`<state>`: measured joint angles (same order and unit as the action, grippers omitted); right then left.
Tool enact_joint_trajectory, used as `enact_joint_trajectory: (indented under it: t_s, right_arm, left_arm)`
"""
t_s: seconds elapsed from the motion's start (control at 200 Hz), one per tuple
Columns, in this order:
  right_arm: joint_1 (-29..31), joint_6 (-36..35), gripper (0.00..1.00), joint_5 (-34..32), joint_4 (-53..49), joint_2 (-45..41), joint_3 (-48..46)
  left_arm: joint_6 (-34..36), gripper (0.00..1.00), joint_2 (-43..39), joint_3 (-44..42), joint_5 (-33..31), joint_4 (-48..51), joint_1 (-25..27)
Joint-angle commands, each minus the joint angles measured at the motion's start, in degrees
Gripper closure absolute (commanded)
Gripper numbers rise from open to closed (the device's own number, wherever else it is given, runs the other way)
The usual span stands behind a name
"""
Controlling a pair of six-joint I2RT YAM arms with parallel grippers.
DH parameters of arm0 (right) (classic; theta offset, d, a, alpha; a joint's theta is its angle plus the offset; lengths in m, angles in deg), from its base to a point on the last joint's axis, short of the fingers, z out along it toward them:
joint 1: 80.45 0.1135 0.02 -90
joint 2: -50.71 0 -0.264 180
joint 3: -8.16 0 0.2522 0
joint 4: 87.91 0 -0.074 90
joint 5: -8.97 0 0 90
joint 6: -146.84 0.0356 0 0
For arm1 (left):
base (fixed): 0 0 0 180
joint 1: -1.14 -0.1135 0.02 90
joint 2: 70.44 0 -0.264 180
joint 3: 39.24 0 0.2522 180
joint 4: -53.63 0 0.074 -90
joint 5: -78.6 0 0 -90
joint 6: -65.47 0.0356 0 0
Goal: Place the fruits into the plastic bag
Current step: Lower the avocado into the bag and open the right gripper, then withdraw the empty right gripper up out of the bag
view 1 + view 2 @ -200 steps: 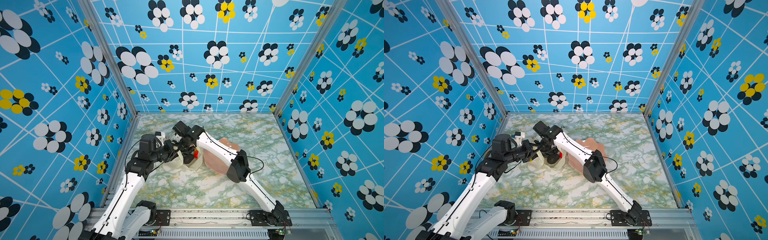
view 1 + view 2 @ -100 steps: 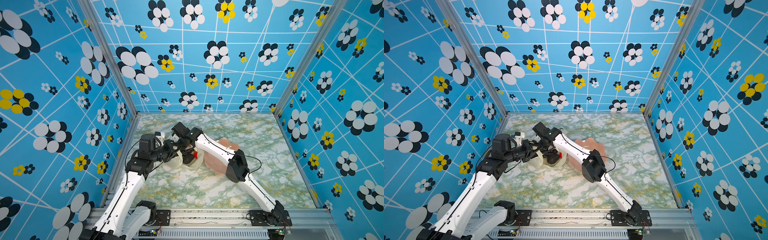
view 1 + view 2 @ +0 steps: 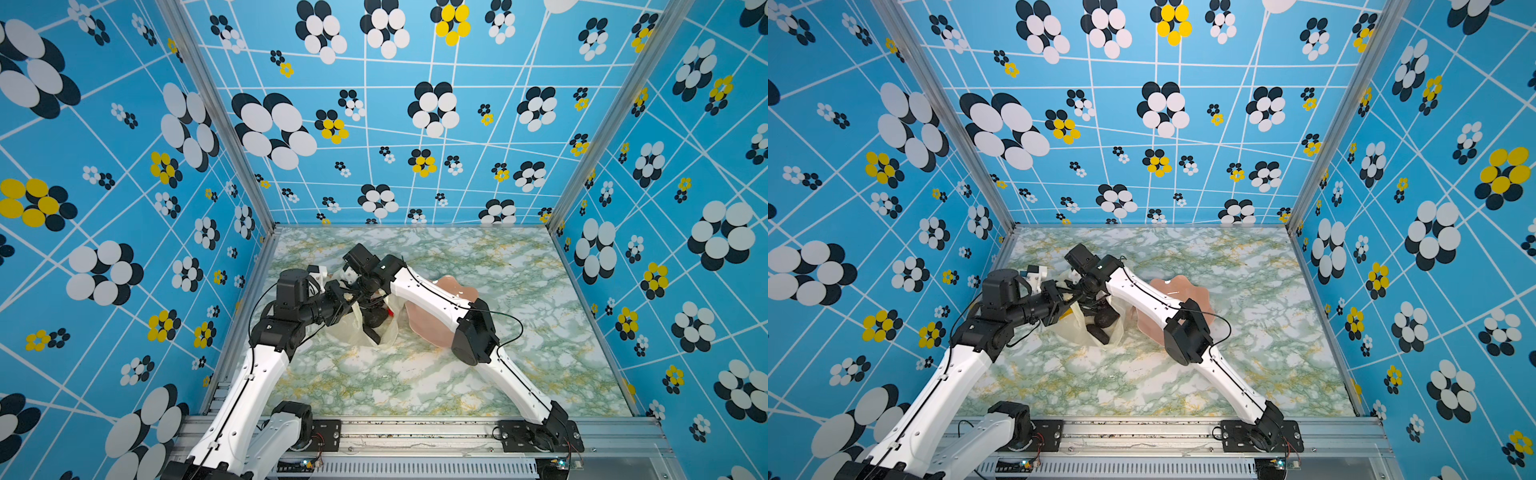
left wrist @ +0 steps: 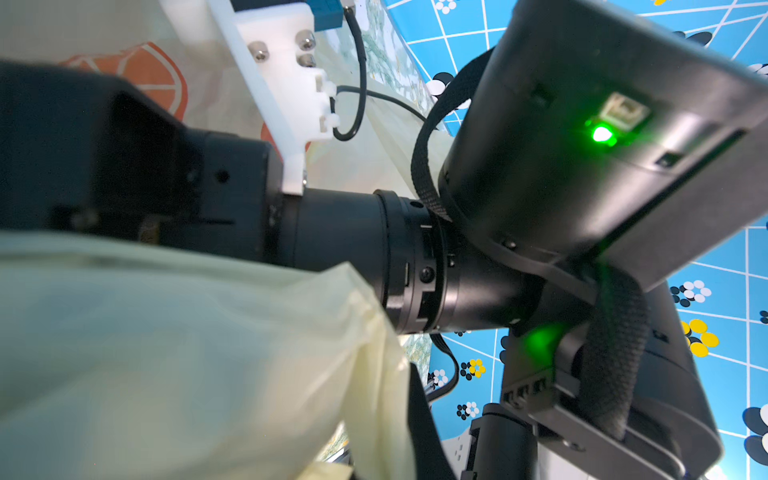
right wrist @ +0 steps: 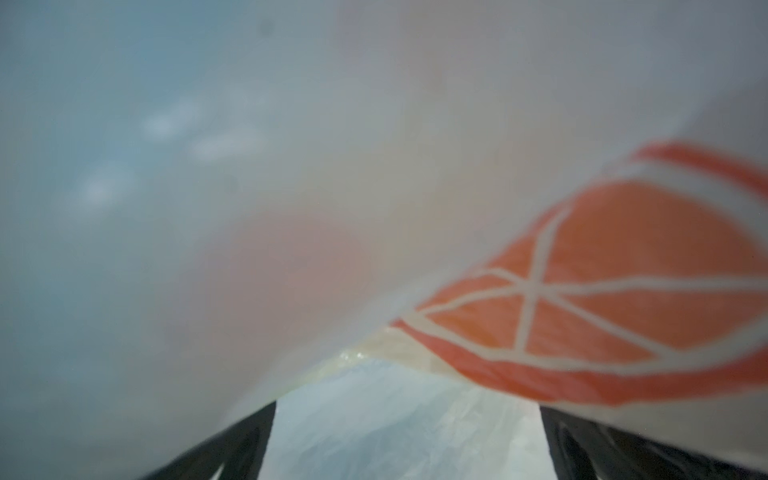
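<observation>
Marbled green tabletop point(image 3: 415, 374) bears crinkled translucent plastic bag point(image 3: 353, 326).

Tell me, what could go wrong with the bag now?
The bag drapes over the open right fingers inside it; pulling out might snag the film and drag the bag. The shut left fingers seem to pinch only its thin rim; if that slips, the mouth could fall shut.
</observation>
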<state>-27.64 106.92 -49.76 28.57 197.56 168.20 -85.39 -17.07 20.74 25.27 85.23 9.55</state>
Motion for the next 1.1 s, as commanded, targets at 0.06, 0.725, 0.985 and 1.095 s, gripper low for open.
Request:
enact_joint_trajectory:
  t_s: [0.06, 0.725, 0.985, 1.095]
  right_arm:
    - [0.2, -3.8, 0.00, -3.5, -4.5, -6.4, -0.5]
    - [1.9, -9.8, 0.01, -21.3, -11.8, -20.5, -1.5]
    - [3.8, -12.4, 0.00, -24.1, -10.3, -24.1, -2.0]
    - [3.7, -12.6, 0.01, -21.2, -9.6, -23.9, -2.0]
  left_arm:
    - [0.5, 1.00, -1.5, -0.3, 0.4, 0.8, -0.7]
    - [-0.9, 1.00, -2.8, -2.2, -0.5, 1.0, -3.0]
    - [-1.9, 1.00, -3.5, -3.6, -0.6, -0.5, -3.7]
    - [-1.5, 1.00, -3.2, -3.7, -0.5, -0.4, -3.8]
